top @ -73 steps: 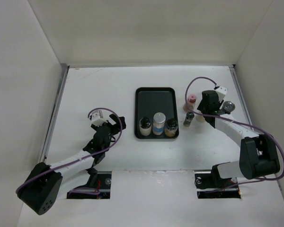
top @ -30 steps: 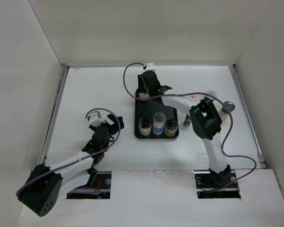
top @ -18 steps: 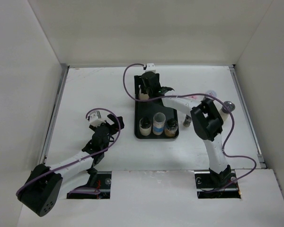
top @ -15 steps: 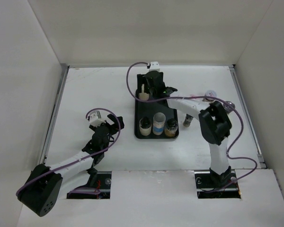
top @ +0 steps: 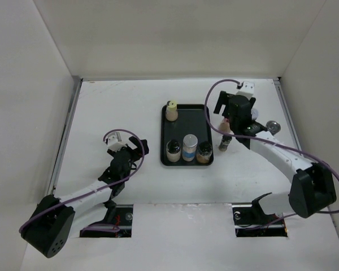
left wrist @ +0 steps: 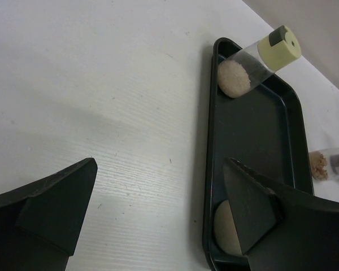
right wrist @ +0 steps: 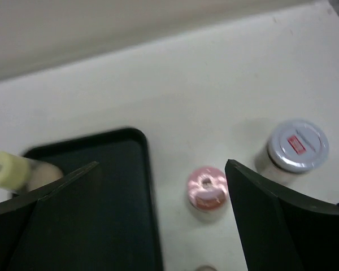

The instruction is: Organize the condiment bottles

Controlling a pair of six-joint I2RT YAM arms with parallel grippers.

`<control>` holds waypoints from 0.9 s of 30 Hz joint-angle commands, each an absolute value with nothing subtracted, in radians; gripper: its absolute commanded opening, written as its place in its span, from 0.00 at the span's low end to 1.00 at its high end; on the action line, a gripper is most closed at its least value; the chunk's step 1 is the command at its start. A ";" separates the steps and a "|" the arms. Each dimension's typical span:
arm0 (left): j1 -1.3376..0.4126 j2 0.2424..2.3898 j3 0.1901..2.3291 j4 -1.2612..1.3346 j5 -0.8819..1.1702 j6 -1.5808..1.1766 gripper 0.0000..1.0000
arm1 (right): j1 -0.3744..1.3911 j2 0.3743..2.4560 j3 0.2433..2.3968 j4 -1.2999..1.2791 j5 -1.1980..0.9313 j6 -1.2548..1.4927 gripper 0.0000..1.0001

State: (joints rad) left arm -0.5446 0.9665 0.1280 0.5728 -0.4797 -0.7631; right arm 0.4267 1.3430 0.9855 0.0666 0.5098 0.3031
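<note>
The black tray (top: pixel 186 121) holds a yellow-capped bottle (top: pixel 172 110) standing in its far left corner. Three more condiment bottles stand along its near edge: a pale one (top: pixel 173 149), a taller blue-white one (top: pixel 190 145) and a dark-capped one (top: pixel 204 151). My right gripper (top: pixel 226 114) hangs open and empty over the table just right of the tray. In the right wrist view a pink-capped bottle (right wrist: pixel 207 187) stands below the open right gripper (right wrist: pixel 162 165), with a silver-capped jar (right wrist: pixel 296 145) beside it. My left gripper (top: pixel 140 148) rests open, left of the tray.
A black-capped bottle (top: pixel 224 143) stands on the table right of the tray's near end. The silver-capped jar (top: pixel 273 126) is near the right wall. White walls enclose the table on three sides. The left wrist view shows the tray's left rim (left wrist: pixel 208 169).
My right gripper opened and let go of the yellow-capped bottle in the tray's far left corner, then swung right to above the pink-capped bottle. The left arm has not moved.
</note>
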 commanded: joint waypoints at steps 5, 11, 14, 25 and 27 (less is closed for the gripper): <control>-0.550 0.976 0.132 0.618 -0.471 -0.772 0.95 | 0.361 1.431 0.925 0.051 0.525 0.340 0.97; -0.551 0.983 0.133 0.618 -0.465 -0.772 0.95 | 0.326 1.548 0.939 0.138 0.500 0.336 0.95; -0.550 0.999 0.133 0.626 -0.466 -0.772 0.95 | 0.315 1.594 0.960 0.144 0.485 0.339 0.86; -0.551 1.012 0.133 0.643 -0.462 -0.773 0.95 | 0.344 1.533 0.988 0.258 0.541 0.296 0.56; -0.545 1.012 0.133 0.643 -0.465 -0.775 0.94 | 0.367 1.528 1.015 0.252 0.532 0.284 0.56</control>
State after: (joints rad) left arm -0.5453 1.0119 0.1280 0.5854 -0.4660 -0.7647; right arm 0.3336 1.5829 0.9386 0.1474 0.5095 0.3092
